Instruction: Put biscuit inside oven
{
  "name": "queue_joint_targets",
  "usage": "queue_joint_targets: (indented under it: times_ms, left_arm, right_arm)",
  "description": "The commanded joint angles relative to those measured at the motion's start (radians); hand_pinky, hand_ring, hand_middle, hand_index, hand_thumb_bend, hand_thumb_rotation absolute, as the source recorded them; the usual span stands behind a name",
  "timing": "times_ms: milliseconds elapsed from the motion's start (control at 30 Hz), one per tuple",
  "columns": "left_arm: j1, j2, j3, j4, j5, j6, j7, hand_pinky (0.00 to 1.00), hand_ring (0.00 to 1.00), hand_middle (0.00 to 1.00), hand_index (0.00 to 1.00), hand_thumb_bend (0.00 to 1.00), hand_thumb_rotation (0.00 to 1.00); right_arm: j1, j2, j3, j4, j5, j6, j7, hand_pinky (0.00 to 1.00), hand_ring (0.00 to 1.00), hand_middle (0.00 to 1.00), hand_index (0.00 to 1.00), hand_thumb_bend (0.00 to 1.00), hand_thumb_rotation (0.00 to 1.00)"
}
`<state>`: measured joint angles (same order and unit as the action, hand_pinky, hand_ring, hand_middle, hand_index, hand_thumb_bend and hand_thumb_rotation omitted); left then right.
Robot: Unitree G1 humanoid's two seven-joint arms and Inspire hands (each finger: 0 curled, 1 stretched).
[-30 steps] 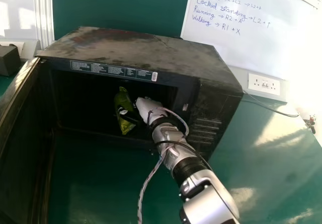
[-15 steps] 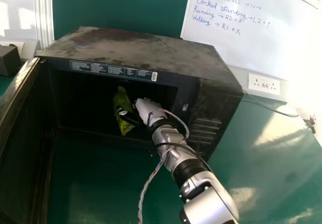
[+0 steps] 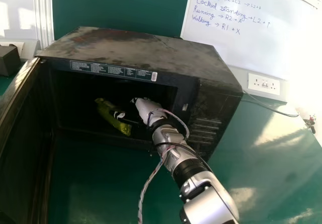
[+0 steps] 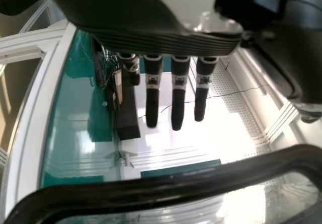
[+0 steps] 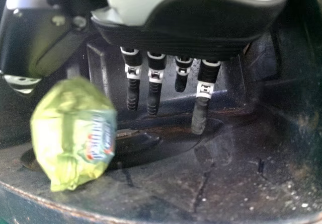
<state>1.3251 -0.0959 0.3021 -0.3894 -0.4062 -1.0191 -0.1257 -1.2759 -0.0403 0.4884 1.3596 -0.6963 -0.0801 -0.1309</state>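
My right hand (image 3: pixel 146 108) reaches into the cavity of the black oven (image 3: pixel 151 50), whose door stands open at the left. The green biscuit packet (image 3: pixel 111 116) is inside the oven, tilted, left of the hand and apart from its palm. In the right wrist view the right hand (image 5: pixel 155 90) has its fingers straight with nothing held, and the biscuit packet (image 5: pixel 73 136) is beside them, near the thumb. My left hand (image 4: pixel 177 93) appears in the left wrist view with straight, empty fingers, near a dark curved bar (image 4: pixel 151 194).
The oven door (image 3: pixel 22 148) extends along the left side. Beneath the oven is a green table (image 3: pixel 100 183). A whiteboard (image 3: pixel 251 32) and a wall socket (image 3: pixel 263 84) stand behind at the right; a dark box (image 3: pixel 9 60) sits at the far left.
The packet has come away from the right hand, its top tipping to the left inside the oven. The right arm has barely moved.
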Motion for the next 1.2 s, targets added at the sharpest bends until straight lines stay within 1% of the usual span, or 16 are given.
queue_joint_targets:
  times_ms: [0, 67, 133, 233, 400, 433, 533, 633, 767, 800, 967, 1167]
  left_arm:
    - [0.019, -0.052, 0.010, -0.009, 0.005, 0.008, 0.007, 0.74, 0.73, 0.76, 0.78, 0.70, 0.62]
    - [0.020, -0.049, 0.003, -0.011, 0.000, 0.008, 0.009, 0.75, 0.73, 0.76, 0.77, 0.70, 0.61]
    - [0.017, -0.051, 0.007, -0.010, 0.008, 0.007, 0.012, 0.74, 0.70, 0.73, 0.77, 0.70, 0.61]
    - [0.015, -0.050, 0.009, -0.005, 0.007, 0.006, 0.014, 0.73, 0.70, 0.73, 0.78, 0.69, 0.61]
    - [0.012, -0.042, 0.007, 0.006, -0.004, -0.001, 0.007, 0.76, 0.78, 0.79, 0.81, 0.69, 0.62]
    - [0.012, -0.040, 0.005, 0.006, -0.006, 0.000, 0.006, 0.76, 0.78, 0.80, 0.81, 0.69, 0.62]
    - [0.012, -0.038, 0.004, 0.007, -0.012, -0.001, 0.004, 0.67, 0.77, 0.80, 0.80, 0.69, 0.61]
    - [0.012, -0.038, 0.006, 0.008, -0.011, -0.001, 0.002, 0.65, 0.77, 0.79, 0.76, 0.68, 0.61]
    - [0.008, -0.044, 0.014, 0.008, 0.000, 0.004, 0.010, 0.63, 0.75, 0.78, 0.76, 0.68, 0.63]
    - [0.009, -0.044, 0.010, 0.004, -0.004, 0.006, 0.010, 0.63, 0.76, 0.79, 0.76, 0.68, 0.64]
    - [0.004, -0.040, 0.010, 0.010, -0.005, 0.000, 0.006, 0.67, 0.78, 0.83, 0.79, 0.69, 0.69]
    - [0.001, -0.034, 0.010, 0.013, -0.011, 0.000, 0.004, 0.68, 0.77, 0.83, 0.80, 0.68, 0.70]
  right_arm:
    - [0.023, -0.010, -0.013, 0.012, 0.014, 0.004, -0.008, 0.59, 0.78, 0.84, 0.83, 1.00, 0.44]
    - [0.025, -0.009, -0.016, 0.011, 0.018, 0.002, -0.012, 0.58, 0.78, 0.84, 0.83, 1.00, 0.43]
    - [0.025, -0.008, -0.015, 0.012, 0.017, 0.004, -0.015, 0.57, 0.77, 0.84, 0.83, 1.00, 0.44]
    - [0.027, -0.011, -0.016, 0.011, 0.018, -0.003, -0.017, 0.57, 0.78, 0.83, 0.83, 1.00, 0.46]
    - [0.034, -0.013, -0.023, 0.009, 0.024, -0.014, -0.014, 0.58, 0.78, 0.83, 0.82, 0.99, 0.45]
    - [0.036, -0.014, -0.022, 0.008, 0.023, -0.019, -0.018, 0.58, 0.78, 0.83, 0.82, 0.98, 0.45]
    - [0.044, -0.015, -0.022, 0.005, 0.024, -0.037, -0.031, 0.58, 0.78, 0.82, 0.81, 0.97, 0.45]
    - [0.054, -0.019, -0.020, -0.002, 0.024, -0.071, -0.051, 0.58, 0.78, 0.82, 0.81, 0.97, 0.45]
    - [0.067, -0.028, -0.009, -0.010, 0.014, -0.114, -0.082, 0.58, 0.77, 0.82, 0.80, 0.97, 0.45]
    - [0.070, -0.030, -0.007, -0.012, 0.013, -0.122, -0.089, 0.57, 0.77, 0.81, 0.80, 0.98, 0.46]
    - [0.082, -0.041, -0.006, -0.025, 0.017, -0.156, -0.105, 0.58, 0.77, 0.82, 0.81, 0.96, 0.45]
    - [0.103, -0.060, -0.016, -0.052, 0.030, -0.205, -0.115, 0.59, 0.77, 0.81, 0.81, 0.95, 0.45]
